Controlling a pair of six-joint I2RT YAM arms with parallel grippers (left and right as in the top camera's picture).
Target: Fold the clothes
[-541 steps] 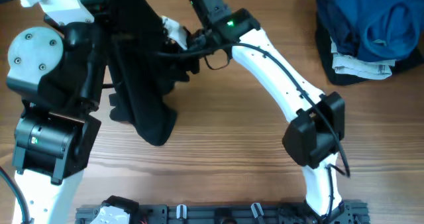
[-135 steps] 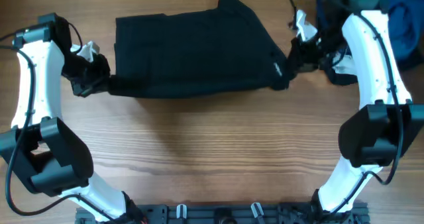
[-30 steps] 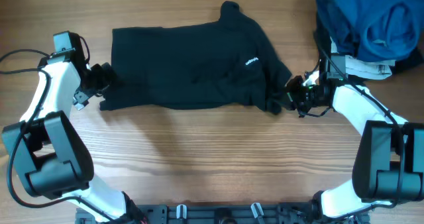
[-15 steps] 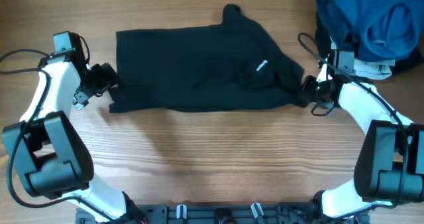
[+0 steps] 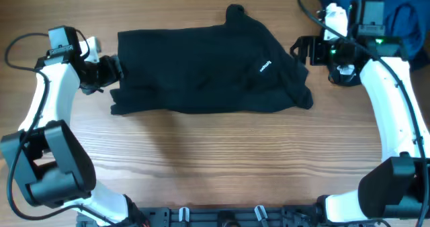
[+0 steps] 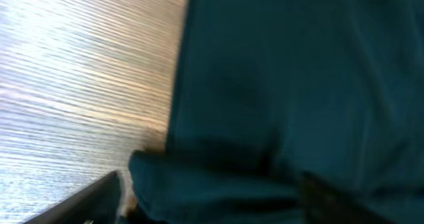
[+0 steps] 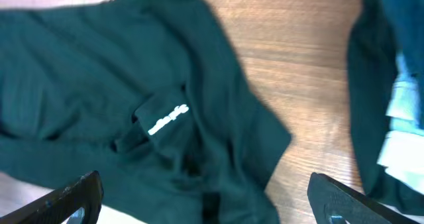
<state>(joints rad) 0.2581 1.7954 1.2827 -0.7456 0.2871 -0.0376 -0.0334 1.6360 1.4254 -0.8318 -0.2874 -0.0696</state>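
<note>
The clothes (image 5: 201, 69), one black wrinkled garment with a tiny white logo (image 5: 264, 66), lie spread flat across the back half of the table. My left gripper (image 5: 115, 71) is at the garment's left edge. In the blurred left wrist view its fingers (image 6: 93, 201) stand wide apart, with the dark fabric (image 6: 278, 85) lying between them. My right gripper (image 5: 304, 50) hovers over the garment's right edge. It is open (image 7: 204, 181) and holds nothing, with the logo (image 7: 167, 119) and rumpled cloth below it.
A bright blue garment (image 5: 410, 12) is piled at the back right corner, on a small white folded piece (image 7: 401, 124). A black rack (image 5: 222, 217) runs along the front edge. Bare wood (image 5: 215, 160) lies in front of the garment.
My right gripper has opened, let go of the garment's right edge, and moved up and back. The garment shifted right and settled flat. My left gripper has edged onto the left hem.
</note>
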